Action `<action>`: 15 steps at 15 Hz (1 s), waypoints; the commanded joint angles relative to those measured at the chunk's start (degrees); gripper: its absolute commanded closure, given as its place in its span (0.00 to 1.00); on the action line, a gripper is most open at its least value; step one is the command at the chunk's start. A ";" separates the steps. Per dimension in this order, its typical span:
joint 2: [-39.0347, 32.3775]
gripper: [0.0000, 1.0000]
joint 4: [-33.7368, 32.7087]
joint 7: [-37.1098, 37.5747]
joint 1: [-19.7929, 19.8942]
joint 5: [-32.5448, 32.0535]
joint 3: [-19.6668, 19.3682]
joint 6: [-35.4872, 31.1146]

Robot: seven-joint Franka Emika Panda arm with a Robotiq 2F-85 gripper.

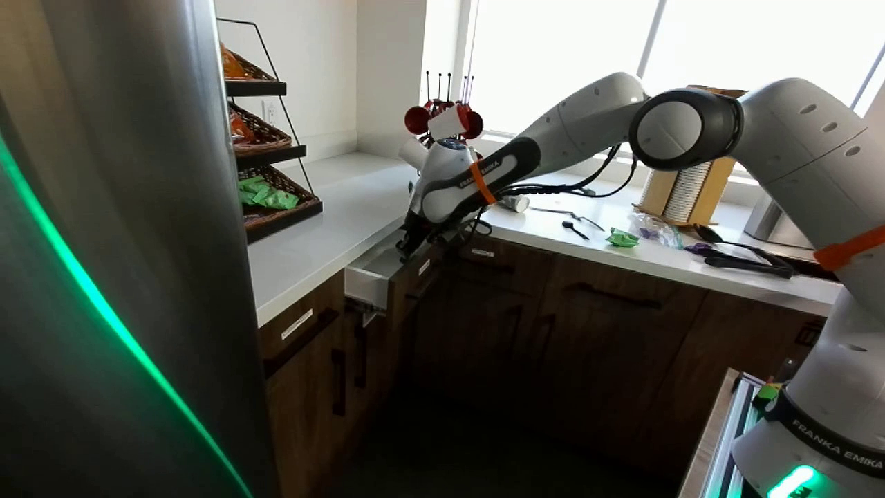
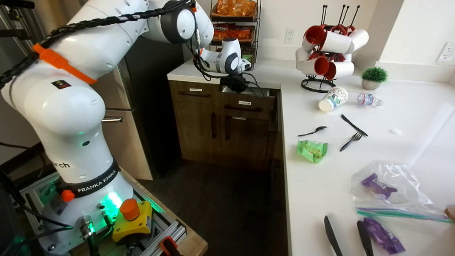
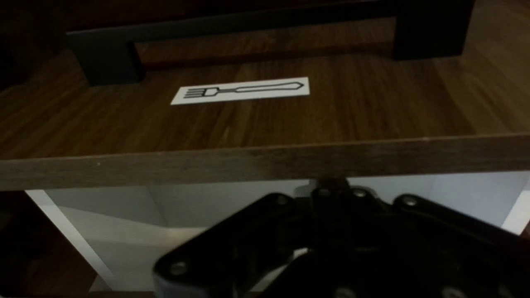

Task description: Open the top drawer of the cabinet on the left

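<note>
Top drawer (image 3: 232,124): dark wood front, dark bar handle (image 3: 265,25), fork-marked label (image 3: 240,91); pulled out beneath the front edge of the white countertop (image 2: 302,199), beside its inner corner; pale box exposed.

Cabinet (image 2: 197,129): dark wood, drawers over doors, below the same edge.

Gripper (image 3: 330,186): black, fingers pressed together, tips just behind the drawer front; contact with the front unclear.

Robot arm (image 1: 594,121): white, orange-strapped, stretched to the inner corner.

Refrigerator (image 1: 138,228): steel, by the countertop's end edge.

Snack rack (image 1: 257,88): tiered, at the back edge, in both exterior views.

Hanging mugs (image 2: 335,41): white, red-lined, near the back corner; potted plant (image 2: 374,77) just beside.

Paper cup (image 2: 332,99), plastic bottle (image 2: 366,99): both on their sides.

Green wrapper (image 2: 312,151): near the front edge, black spoon (image 2: 313,132) just beside.
</note>
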State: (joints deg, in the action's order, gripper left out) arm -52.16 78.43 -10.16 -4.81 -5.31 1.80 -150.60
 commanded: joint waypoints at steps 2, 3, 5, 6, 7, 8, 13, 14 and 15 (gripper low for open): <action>3.60 1.00 1.91 5.61 -3.10 -2.60 -3.87 13.18; 4.04 1.00 1.82 6.32 -3.30 -2.41 -3.91 14.52; 4.99 1.00 1.79 8.20 -3.85 -2.41 -4.24 17.43; 5.25 1.00 1.66 8.25 -3.66 -2.30 -3.99 19.37; 5.02 1.00 1.16 8.36 -3.56 -2.24 -3.85 19.05; 4.92 1.00 0.99 8.71 -3.53 -2.12 -3.76 19.26; 4.13 1.00 0.34 9.55 -3.49 -2.15 -3.77 16.81; 3.83 1.00 0.03 10.14 -3.56 -2.09 -3.84 15.42; 3.68 1.00 -0.22 10.55 -3.60 -2.10 -3.92 14.89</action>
State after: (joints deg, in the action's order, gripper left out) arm -49.81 76.45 -2.12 -7.99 -6.16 -1.24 -137.36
